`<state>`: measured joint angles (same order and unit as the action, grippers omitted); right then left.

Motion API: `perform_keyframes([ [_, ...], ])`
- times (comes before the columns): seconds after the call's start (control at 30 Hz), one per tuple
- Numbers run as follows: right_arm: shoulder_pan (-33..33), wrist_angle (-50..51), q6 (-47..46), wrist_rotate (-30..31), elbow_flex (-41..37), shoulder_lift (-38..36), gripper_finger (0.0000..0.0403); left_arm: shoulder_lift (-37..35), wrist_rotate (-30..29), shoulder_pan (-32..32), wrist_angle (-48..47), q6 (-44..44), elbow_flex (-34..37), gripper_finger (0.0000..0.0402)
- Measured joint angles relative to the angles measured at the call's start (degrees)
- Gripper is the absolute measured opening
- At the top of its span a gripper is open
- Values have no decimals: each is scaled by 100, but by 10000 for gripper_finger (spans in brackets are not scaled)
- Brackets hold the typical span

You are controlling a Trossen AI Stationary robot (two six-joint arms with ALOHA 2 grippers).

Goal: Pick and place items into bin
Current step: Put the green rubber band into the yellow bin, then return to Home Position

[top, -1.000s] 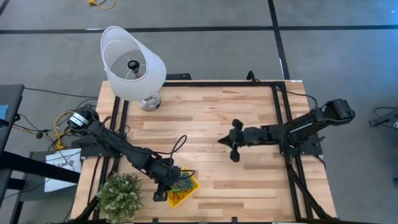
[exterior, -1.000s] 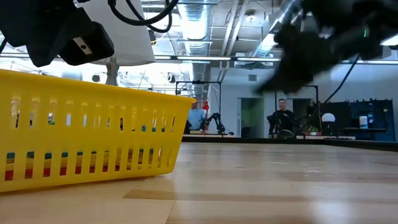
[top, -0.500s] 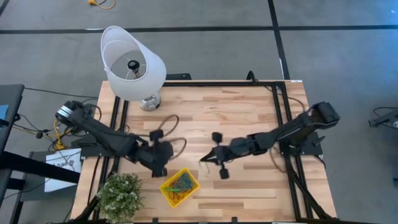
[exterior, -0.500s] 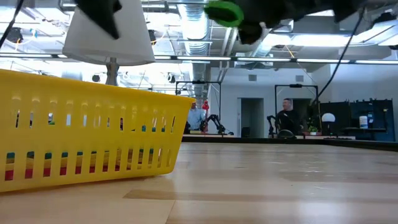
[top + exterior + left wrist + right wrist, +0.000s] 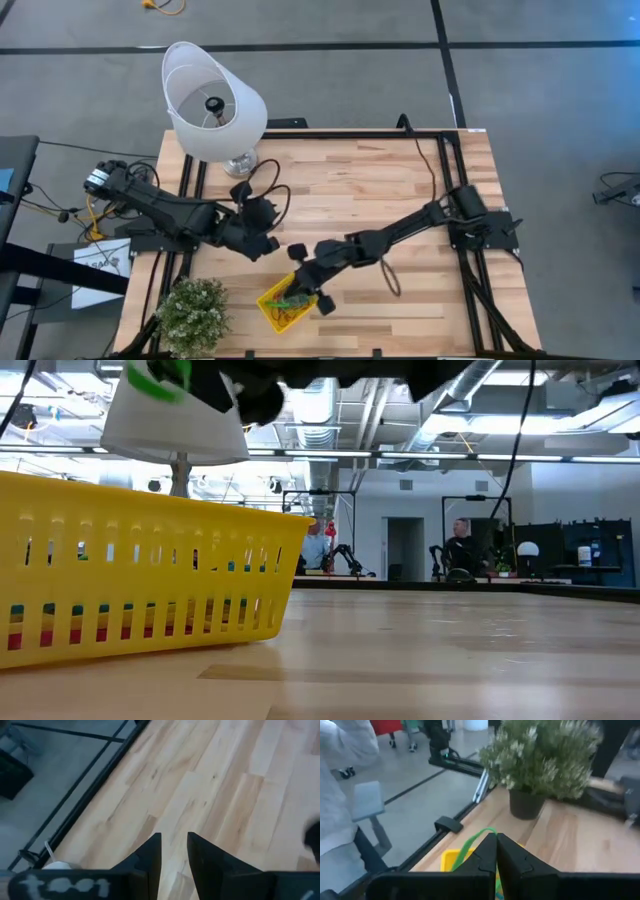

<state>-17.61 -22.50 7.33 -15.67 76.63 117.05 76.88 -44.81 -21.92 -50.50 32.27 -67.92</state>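
Note:
The yellow bin [image 5: 272, 311] sits near the table's near-left corner, beside the potted plant, with several coloured rubber bands [image 5: 290, 300] inside it; the low view shows its slotted wall [image 5: 140, 570]. My right gripper [image 5: 298, 290] hovers over the bin, shut on a green rubber band [image 5: 469, 845], which also shows in the low view [image 5: 160, 375]. My left gripper [image 5: 264, 238] hangs over bare wood, farther from the near edge than the bin. Its fingers [image 5: 155, 845] stand narrowly open and hold nothing. My right gripper pinches the green rubber band between its two fingertips [image 5: 489, 842]. Part of the loop [image 5: 475, 839] curves out beside the tips and hangs slack above the bin's rim [image 5: 451, 856], lifted clear of the table. How many strands lie in the pinch is hidden by the fingers.
The potted plant [image 5: 190, 310] stands right beside the bin on its left. A white lampshade [image 5: 212, 100] on a metal base stands at the far-left corner. Black cables [image 5: 275, 195] loop by the left arm. A person's white sleeve [image 5: 340, 750] shows beyond the table's edge.
My right gripper has swept from the table's middle-right toward the near-left corner, carrying the green band until it is over the bin. My left gripper has pulled away from the bin, going up and toward the far edge, and now hangs over bare wood.

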Motion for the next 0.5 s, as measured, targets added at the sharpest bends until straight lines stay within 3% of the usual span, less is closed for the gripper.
perform_keyframes([
  [0.17,0,511,-266,51,731,613,18,2,-49,28,2,27,0,84],
  [0.5,-24,778,-838,51,1756,1666,97,2,60,18,2,44,2,84],
])
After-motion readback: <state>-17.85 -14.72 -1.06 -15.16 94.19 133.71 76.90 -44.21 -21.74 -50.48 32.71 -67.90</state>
